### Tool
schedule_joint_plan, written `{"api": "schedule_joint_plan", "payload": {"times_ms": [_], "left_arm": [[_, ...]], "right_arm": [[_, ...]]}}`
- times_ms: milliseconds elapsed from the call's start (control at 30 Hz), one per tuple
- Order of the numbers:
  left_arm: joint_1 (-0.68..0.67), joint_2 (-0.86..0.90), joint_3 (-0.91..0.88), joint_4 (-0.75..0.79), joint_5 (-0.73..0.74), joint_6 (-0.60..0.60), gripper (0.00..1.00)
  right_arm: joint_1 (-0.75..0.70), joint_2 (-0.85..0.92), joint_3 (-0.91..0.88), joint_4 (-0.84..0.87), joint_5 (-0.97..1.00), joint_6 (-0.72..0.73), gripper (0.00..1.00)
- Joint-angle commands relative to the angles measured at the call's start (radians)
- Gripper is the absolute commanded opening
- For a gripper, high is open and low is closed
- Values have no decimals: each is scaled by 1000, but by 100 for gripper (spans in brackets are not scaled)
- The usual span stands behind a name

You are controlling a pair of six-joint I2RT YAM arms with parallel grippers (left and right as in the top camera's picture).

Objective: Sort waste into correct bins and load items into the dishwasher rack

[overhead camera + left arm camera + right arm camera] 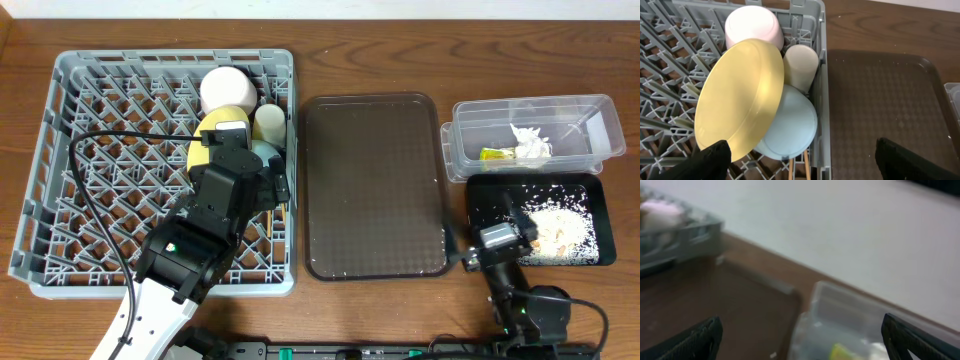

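Grey square plastic dishwasher rack [60, 150] holds round yellow plate [740, 95], leaning over light-blue bowl [792, 125]. Left pincer [802, 161], right pincer [800, 340] both spread, empty. I'd raise left straight, clearing plate.

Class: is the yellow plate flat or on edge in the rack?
On edge: the yellow plate leans tilted beside the blue bowl in the rack.

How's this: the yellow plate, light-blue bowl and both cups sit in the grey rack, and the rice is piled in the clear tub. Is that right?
Not quite. The overhead view shows the rice scraps piled in the black tray, not the clear tub. The yellow plate, light-blue bowl, white cup and cream cup do sit in the grey dishwasher rack.
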State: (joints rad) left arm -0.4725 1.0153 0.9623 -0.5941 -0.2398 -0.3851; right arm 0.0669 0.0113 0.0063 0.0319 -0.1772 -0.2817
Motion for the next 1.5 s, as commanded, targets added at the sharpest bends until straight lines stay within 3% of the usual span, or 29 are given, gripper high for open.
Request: {"api": "schedule_joint_plan", "payload": {"times_ms": [0, 233, 1467], "left_arm": [[3, 3, 21, 1, -16, 9, 93], [3, 3, 21, 1, -16, 9, 93], [3, 3, 21, 1, -16, 9, 93]], "right_arm": [[6, -6, -1, 37, 203, 124, 99], [6, -6, -1, -106, 241, 139, 99], [6, -6, -1, -102, 229, 139, 99]]}}
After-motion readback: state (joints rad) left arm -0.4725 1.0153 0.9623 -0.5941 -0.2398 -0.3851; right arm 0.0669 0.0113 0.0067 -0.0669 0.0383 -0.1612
